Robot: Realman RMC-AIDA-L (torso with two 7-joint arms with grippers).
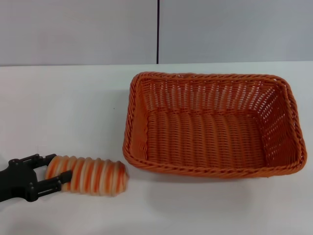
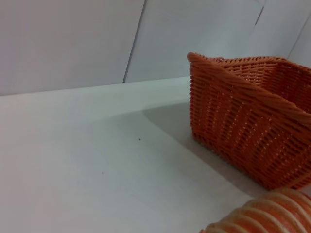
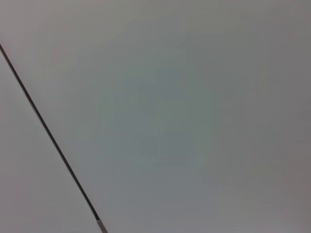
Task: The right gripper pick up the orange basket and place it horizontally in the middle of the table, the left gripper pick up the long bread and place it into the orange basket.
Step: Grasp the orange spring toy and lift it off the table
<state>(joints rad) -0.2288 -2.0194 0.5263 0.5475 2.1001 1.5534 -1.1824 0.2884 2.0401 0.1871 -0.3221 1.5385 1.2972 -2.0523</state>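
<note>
The long bread (image 1: 93, 175), ribbed with orange and cream stripes, lies near the table's front left, just left of the basket's near corner. My left gripper (image 1: 59, 169) comes in from the left edge, and its two black fingers clamp the loaf's left end from either side. In the left wrist view the long bread (image 2: 265, 216) shows only as a striped end at the frame's corner. The orange basket (image 1: 215, 125) stands upright on the white table (image 1: 63, 107), long side across, its inside empty. From the left wrist the orange basket (image 2: 248, 121) shows its woven side wall. The right gripper is out of view.
A grey wall with a dark vertical seam (image 1: 158, 32) backs the table. The right wrist view shows only a grey wall with the seam (image 3: 48, 136). Bare tabletop (image 2: 87, 160) stretches left of the basket.
</note>
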